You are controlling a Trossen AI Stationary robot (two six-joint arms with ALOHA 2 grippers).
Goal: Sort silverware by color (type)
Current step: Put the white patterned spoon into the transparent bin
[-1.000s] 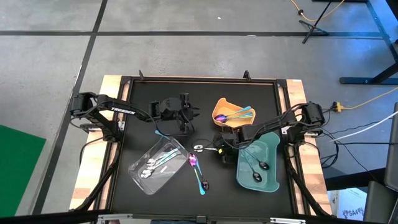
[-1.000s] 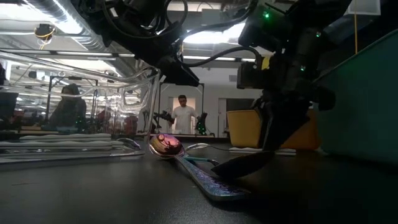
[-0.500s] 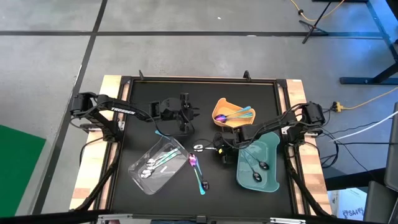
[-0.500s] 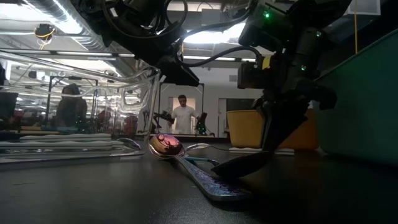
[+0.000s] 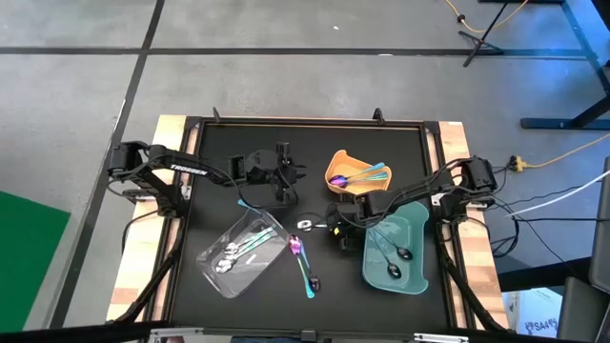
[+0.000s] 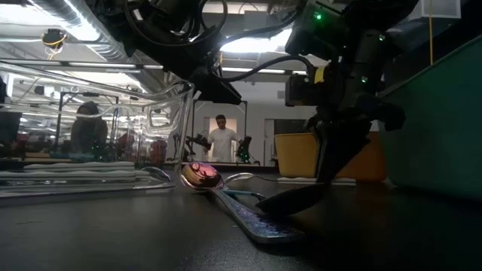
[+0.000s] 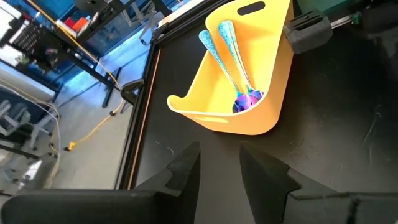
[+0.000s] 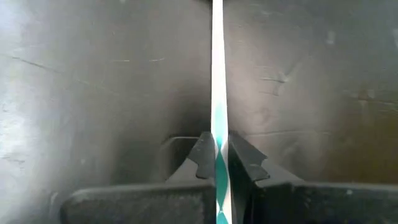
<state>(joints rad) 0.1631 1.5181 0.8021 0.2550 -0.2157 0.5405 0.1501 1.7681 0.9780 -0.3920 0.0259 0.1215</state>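
Gripped spoon (image 8: 218,93): its handle is running off the right wrist picture at both ends, so its bowl is not showing there.
Right gripper (image 5: 329,226): from above, its fingertips are blending into the dark mat (image 5: 381,143); too small to tell there.
Left gripper (image 7: 219,163): the wrist picture's edge is cutting off its body.
Clear tray (image 5: 240,252): the spoons lying in it are overlapping, too small to count.
Yellow tray (image 7: 249,93): the iridescent spoon bowls are bunching together at its bottom, their outlines merging.
Teal tray (image 6: 437,120): at table height only its outer wall is showing; its contents are hidden.
Person (image 6: 222,139): standing far back, too small for detail.
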